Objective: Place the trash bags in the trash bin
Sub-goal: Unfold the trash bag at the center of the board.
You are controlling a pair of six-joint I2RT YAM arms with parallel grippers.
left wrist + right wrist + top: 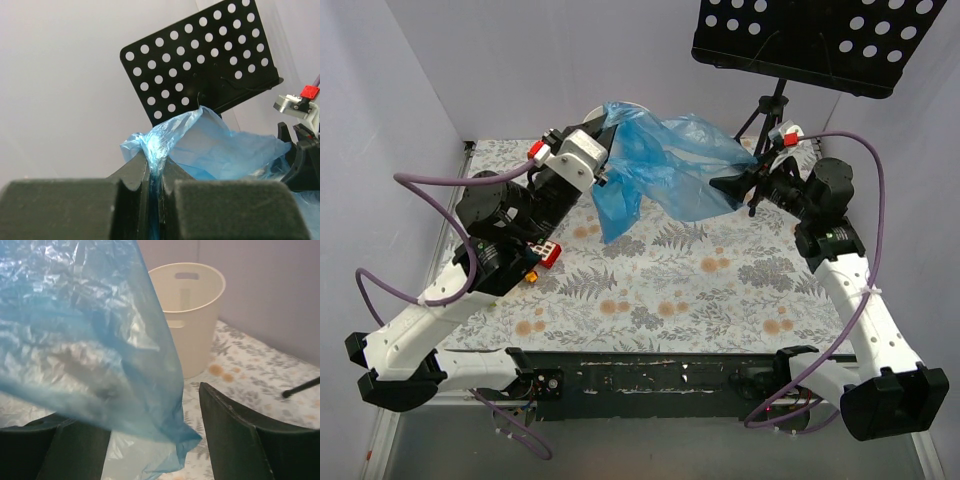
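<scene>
A blue trash bag (670,165) hangs spread in the air over the back of the table. My left gripper (605,170) is shut on a bunched edge of it; in the left wrist view the film (215,145) is pinched between the closed fingers of that gripper (156,165). My right gripper (722,185) is open at the bag's right edge. In the right wrist view the bag (85,340) drapes over its left finger, loose between the wide-apart fingers of that gripper (145,415). The cream trash bin (192,315) stands upright beyond the bag, mostly hidden in the top view.
A black perforated music stand (820,40) hangs over the back right corner, its pole (770,120) just behind my right gripper; it also shows in the left wrist view (200,65). Small coloured blocks (548,252) lie beside my left arm. Walls enclose the floral table (700,290).
</scene>
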